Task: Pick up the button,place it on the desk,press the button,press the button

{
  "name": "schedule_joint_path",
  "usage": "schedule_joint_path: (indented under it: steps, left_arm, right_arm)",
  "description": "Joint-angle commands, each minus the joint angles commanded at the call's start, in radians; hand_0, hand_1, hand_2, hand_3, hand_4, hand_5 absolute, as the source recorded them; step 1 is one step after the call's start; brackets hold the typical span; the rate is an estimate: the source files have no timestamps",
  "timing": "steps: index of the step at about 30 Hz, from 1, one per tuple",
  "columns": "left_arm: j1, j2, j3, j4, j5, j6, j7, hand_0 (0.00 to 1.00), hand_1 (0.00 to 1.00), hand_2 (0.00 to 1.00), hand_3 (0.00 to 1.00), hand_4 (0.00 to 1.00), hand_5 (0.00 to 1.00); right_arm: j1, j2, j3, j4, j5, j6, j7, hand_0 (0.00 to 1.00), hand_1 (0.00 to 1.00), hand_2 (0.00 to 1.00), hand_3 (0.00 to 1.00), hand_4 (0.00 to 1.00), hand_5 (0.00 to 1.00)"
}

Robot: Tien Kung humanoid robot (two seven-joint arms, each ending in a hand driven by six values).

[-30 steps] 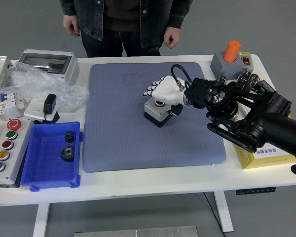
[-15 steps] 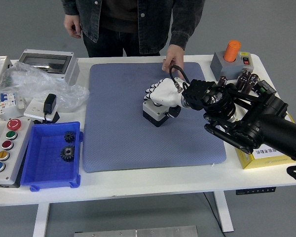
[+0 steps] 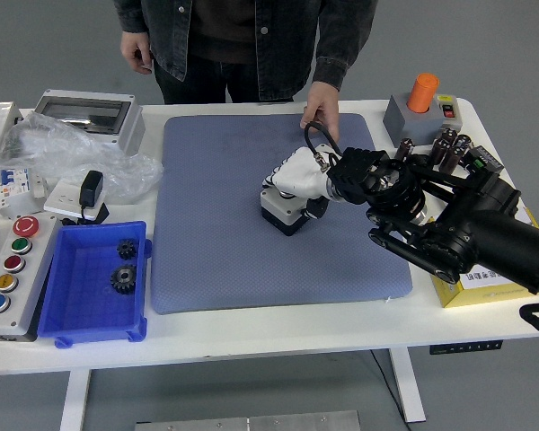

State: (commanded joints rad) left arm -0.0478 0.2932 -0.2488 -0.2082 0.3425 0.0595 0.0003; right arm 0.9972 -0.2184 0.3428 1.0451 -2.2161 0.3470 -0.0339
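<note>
Since the earlier frames, the person's hand (image 3: 322,109) has reached down from the top of the frame onto the far edge of the blue mat (image 3: 216,224), and the right hand (image 3: 296,175) has slid a little lower over the button box.

One button box (image 3: 284,208), white above and black below, sits at the centre of the mat. The white right hand lies on top of it, fingers draped over its far-left side, pressing down rather than gripping. One black arm (image 3: 449,224) enters from the right.

At lower left, a blue tray (image 3: 72,314) holds two black gears (image 3: 124,265). Left of it, a grey control panel (image 3: 9,265) carries five coloured buttons. At upper right stands one grey box with an orange knob (image 3: 422,92). A yellow carton (image 3: 481,283) lies under the arm; its print is too small to read.
</note>
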Motion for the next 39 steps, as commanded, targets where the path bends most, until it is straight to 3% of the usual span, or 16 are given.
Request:
schedule_joint_path:
  steps: [8,10,11,16,22,32,39]
  left_arm:
    - [0.002,-0.002,-0.005,0.0,0.008,-0.003,-0.002,0.586,0.623,0.604,0.613,0.589,0.383]
    - [0.003,-0.003,-0.005,0.0,0.009,-0.004,-0.002,0.586,0.623,0.604,0.613,0.589,0.383]
    - [0.004,-0.003,-0.006,0.0,0.01,-0.004,-0.003,0.586,0.624,0.604,0.612,0.592,0.391]
    - [0.009,-0.005,-0.004,0.0,0.009,-0.006,-0.005,0.586,0.624,0.604,0.612,0.592,0.391]
    - [0.013,-0.005,-0.003,0.0,0.01,-0.008,-0.008,0.586,0.623,0.604,0.613,0.591,0.393]
    - [0.016,-0.006,0.001,0.001,0.007,-0.014,-0.014,0.587,0.623,0.604,0.613,0.582,0.404]
    - [0.017,-0.005,0.005,0.001,0.003,-0.016,-0.018,0.587,0.624,0.604,0.613,0.583,0.403]
  right_arm:
    - [0.033,-0.018,-0.056,0.081,0.189,0.006,-0.127,0.71,0.631,0.672,0.535,0.631,0.002]
    - [0.04,-0.019,-0.063,0.091,0.232,0.011,-0.149,0.71,0.631,0.672,0.535,0.631,0.002]
    - [0.043,-0.02,-0.067,0.096,0.263,0.015,-0.167,0.637,0.624,0.667,0.542,0.629,0.002]
    - [0.056,-0.022,-0.093,0.106,0.404,0.004,-0.251,0.637,0.624,0.667,0.542,0.629,0.002]
    - [0.068,-0.02,-0.132,0.096,0.591,-0.066,-0.361,0.64,0.63,0.675,0.542,0.613,0.002]
    - [0.083,-0.016,-0.198,0.055,0.901,-0.269,-0.539,0.568,0.631,0.679,0.54,0.587,0.002]
    - [0.088,-0.024,-0.22,0.073,1.006,-0.334,-0.594,0.56,0.637,0.685,0.525,0.577,0.002]
